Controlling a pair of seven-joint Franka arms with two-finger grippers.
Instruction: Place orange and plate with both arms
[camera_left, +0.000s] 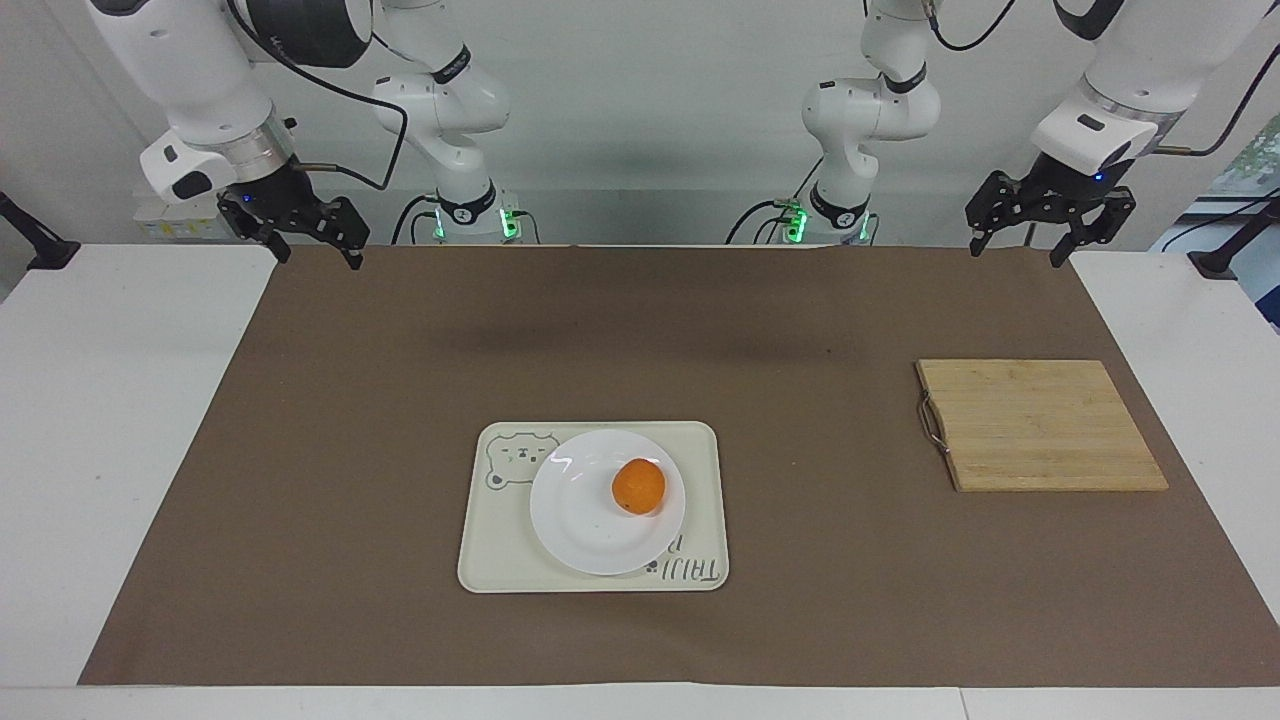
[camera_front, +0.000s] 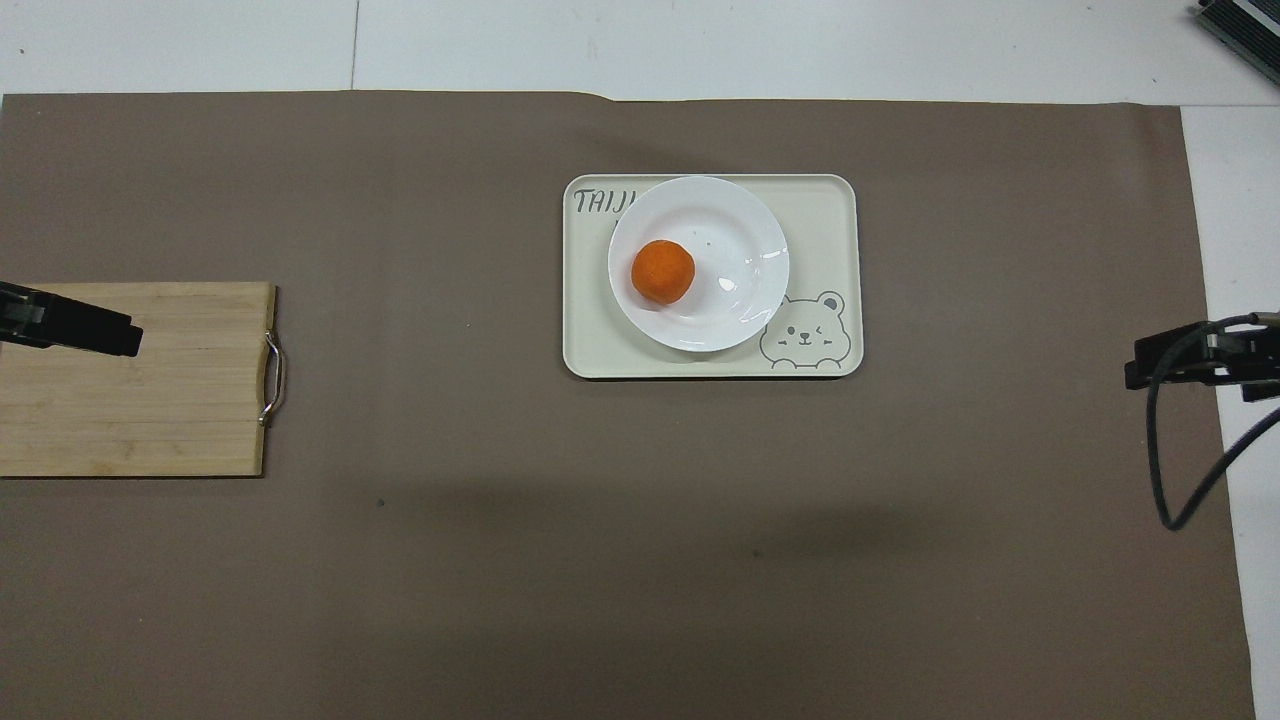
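The orange rests on the glossy plate: likely fragile, slippery; grip its rim. Both hands, left hand and right hand, hang apart-fingered, empty.

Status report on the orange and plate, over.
Left gripper and right gripper open, empty, raised. Orange on plate, on tray. Nothing obstructing.

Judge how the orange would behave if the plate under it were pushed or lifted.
The orange is round and sits loose, off-centre on the glossy plate, so it would probably roll. The plate's shallow dish may catch it. Its small size suggests it is light and easy to grip.
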